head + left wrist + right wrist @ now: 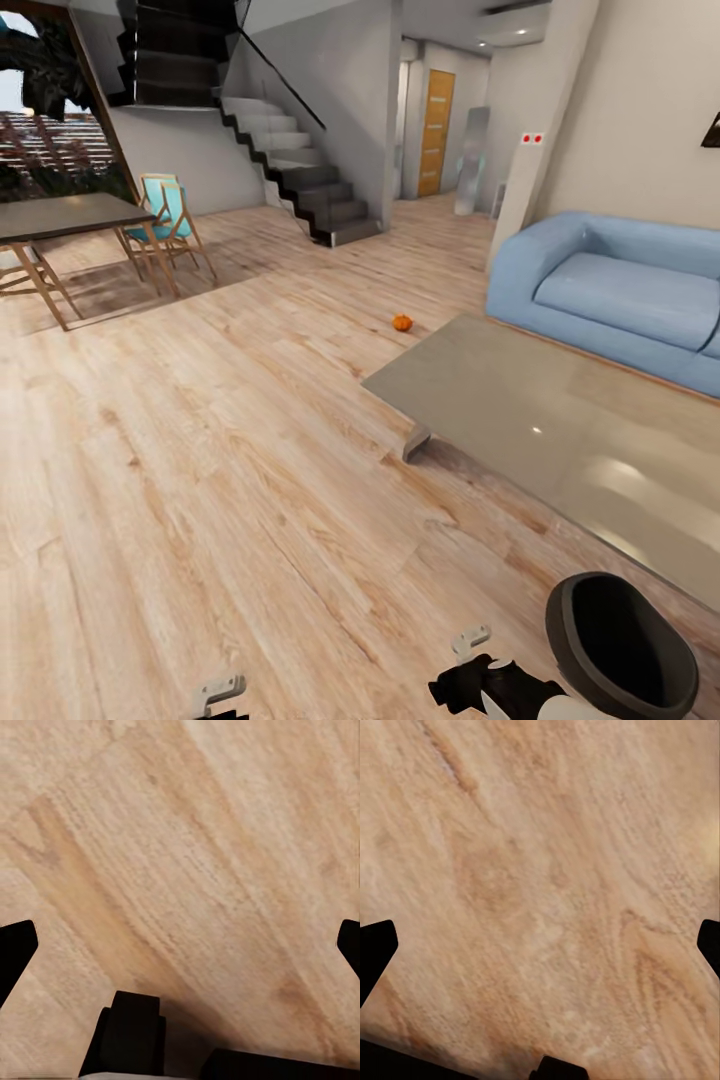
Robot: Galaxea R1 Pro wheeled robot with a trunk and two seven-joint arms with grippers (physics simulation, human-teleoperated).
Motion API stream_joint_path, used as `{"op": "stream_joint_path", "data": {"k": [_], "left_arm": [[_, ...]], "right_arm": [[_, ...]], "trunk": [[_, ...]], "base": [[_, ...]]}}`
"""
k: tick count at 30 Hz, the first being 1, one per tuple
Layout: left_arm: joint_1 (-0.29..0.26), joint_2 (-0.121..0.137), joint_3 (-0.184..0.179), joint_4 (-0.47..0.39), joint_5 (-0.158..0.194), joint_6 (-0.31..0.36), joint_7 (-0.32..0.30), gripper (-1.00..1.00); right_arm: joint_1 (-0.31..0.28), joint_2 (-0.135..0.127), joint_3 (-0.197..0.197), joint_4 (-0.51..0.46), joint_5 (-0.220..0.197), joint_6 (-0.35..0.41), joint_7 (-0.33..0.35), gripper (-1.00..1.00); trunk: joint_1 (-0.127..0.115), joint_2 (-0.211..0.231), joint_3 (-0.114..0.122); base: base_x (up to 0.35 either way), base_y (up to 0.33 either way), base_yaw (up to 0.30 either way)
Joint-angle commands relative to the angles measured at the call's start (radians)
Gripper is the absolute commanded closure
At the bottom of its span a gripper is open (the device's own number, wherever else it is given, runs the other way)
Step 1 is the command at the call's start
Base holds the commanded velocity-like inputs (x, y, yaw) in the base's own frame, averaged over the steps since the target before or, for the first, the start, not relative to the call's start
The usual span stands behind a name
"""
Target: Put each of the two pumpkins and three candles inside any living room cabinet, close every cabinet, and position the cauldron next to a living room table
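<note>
Risk lies with the lone pumpkin (pixel 402 322) on the floor off the far-left corner of the grey table (pixel 500 400), while the cauldron (pixel 625 645) sits near right: both jaws are spread and empty, so a careless approach could roll it away

one pumpkin (pixel 402 322) on the floor, one black cauldron (pixel 622 646), one grey coffee table (pixel 560 425), one blue sofa (pixel 612 292), one dining table (pixel 60 216), two chairs (pixel 165 222)
</note>
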Motion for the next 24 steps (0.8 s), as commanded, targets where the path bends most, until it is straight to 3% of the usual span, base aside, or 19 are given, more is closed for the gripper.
{"op": "stream_joint_path", "data": {"k": [1,15,21,24], "left_arm": [[0.0,0.0,0.0,0.0,0.0,0.0,0.0,-1.0],[0.0,0.002,0.0,0.015,0.002,-0.003,-0.007,-1.0],[0.0,0.002,0.001,0.035,0.0,-0.003,-0.008,-1.0],[0.0,0.002,0.0,0.037,0.0,-0.003,-0.004,-1.0]], "right_arm": [[0.0,0.0,0.0,0.0,0.0,0.0,0.0,-1.0],[0.0,0.001,0.0,0.001,0.0,0.001,-0.001,-1.0],[0.004,0.001,0.0,0.001,0.001,0.0,-0.035,-1.0],[0.005,0.001,0.0,0.001,-0.005,-0.002,-0.085,-1.0]], "trunk": [[0.0,0.0,-0.002],[0.0,0.0,-0.019],[0.0,0.0,-0.026],[0.0,0.0,-0.03]], "base": [[0.0,0.0,0.163],[0.001,0.0,0.203],[0.236,0.0,0.224],[0.315,0.0,0.224]]}}
